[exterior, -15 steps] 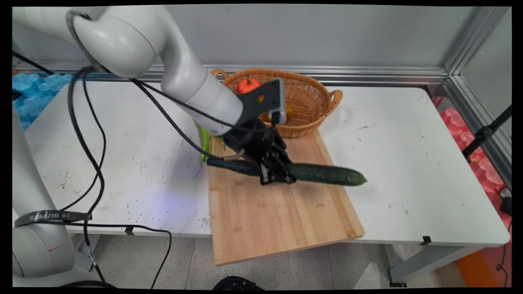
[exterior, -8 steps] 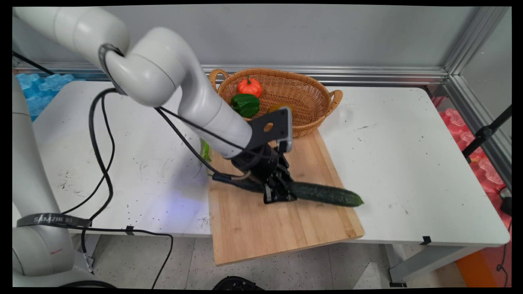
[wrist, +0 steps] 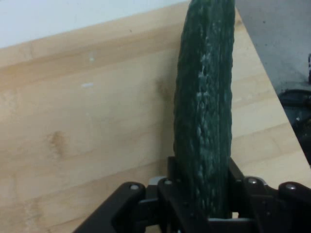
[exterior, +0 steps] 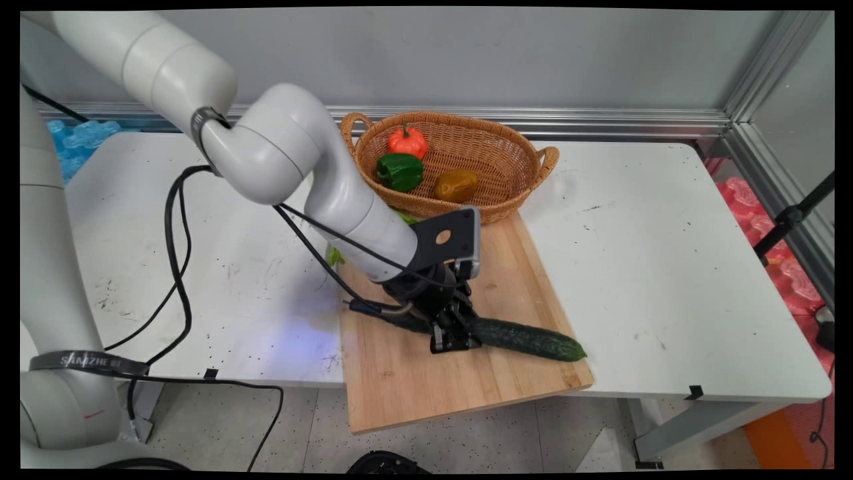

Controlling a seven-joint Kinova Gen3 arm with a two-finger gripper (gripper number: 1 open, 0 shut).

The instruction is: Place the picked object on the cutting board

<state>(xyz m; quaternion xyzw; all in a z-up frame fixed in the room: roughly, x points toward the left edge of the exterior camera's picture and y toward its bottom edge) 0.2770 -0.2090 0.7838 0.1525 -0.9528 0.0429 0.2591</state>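
While lower than before, tool (exterior: pixel 455 337) clamped on cucumber (exterior: pixel 526 337), nearer cutting board (exterior: pixel 460 387), basket (exterior: pixel 496 203) behind.

White table (exterior: pixel 666 267) before grey wall (exterior: pixel 500 53), speckled floor (exterior: pixel 506 433).

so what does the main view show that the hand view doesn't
Only the main view shows the oval woven wicker basket at the board's far end, holding a small orange pumpkin, a dark green bell pepper and a brownish-yellow pepper, plus the white table and the white arm.

Only the hand view shows the cucumber's bumpy, ridged skin up close, seated between the fingers.

Both show the black two-finger gripper shut on the long dark green cucumber over the light wooden cutting board.
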